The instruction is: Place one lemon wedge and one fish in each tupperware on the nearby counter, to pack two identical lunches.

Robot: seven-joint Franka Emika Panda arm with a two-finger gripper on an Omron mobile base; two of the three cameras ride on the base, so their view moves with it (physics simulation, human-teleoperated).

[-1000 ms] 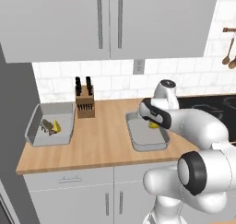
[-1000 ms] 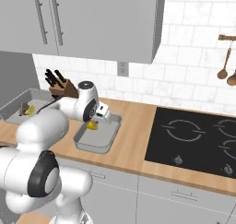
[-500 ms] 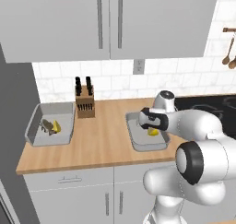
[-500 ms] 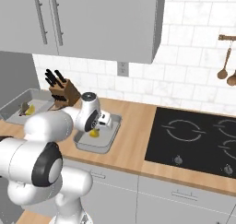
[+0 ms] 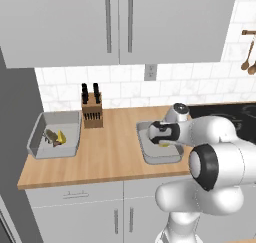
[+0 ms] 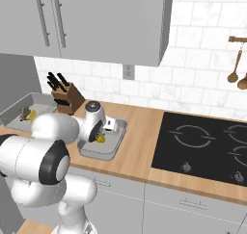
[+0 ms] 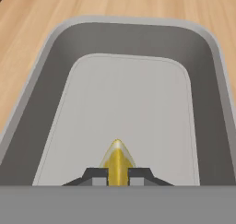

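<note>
While the two dark fingertips (image 7: 97, 174) press in on either side of it, a yellow lemon wedge (image 7: 117, 161) sits pinched in the tool (image 7: 118, 176), its pointed tip aimed out over the pale floor of a grey tupperware (image 7: 55, 80). That tupperware (image 5: 145, 154) rests on the wood-grain desk (image 5: 107, 154), near its front edge and just left of the black stovetop (image 6: 202, 141). Low over it hangs the tool (image 6: 99, 137), the wedge (image 6: 100, 139) a yellow spot at the hand (seen from the right base camera). Well to the left, a second grey tupperware (image 5: 37, 137) holds a small dark fish (image 5: 50, 136) beside another lemon wedge (image 5: 61, 137). Between the two containers, against the tiled wall, stands a wooden knife block (image 5: 92, 114).
</note>
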